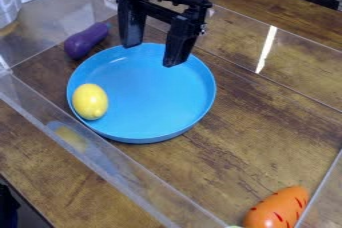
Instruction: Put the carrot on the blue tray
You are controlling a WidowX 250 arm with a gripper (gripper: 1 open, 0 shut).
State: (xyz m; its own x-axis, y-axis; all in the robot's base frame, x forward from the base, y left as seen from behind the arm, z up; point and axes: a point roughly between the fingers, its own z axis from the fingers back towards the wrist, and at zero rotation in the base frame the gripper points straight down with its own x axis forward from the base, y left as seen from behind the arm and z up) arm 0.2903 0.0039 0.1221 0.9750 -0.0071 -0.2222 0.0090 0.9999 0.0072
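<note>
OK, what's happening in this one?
A single robot arm hangs its open, empty pincer over the far edge of the blue tray. The carrot lies untouched at the near right corner of the wooden table. A lemon sits in the tray; an eggplant lies beyond it.

Open gripper over the blue tray's far rim.
A lemon lies inside the tray at its left; the eggplant rests just outside; the carrot lies well apart on the wooden table.
</note>
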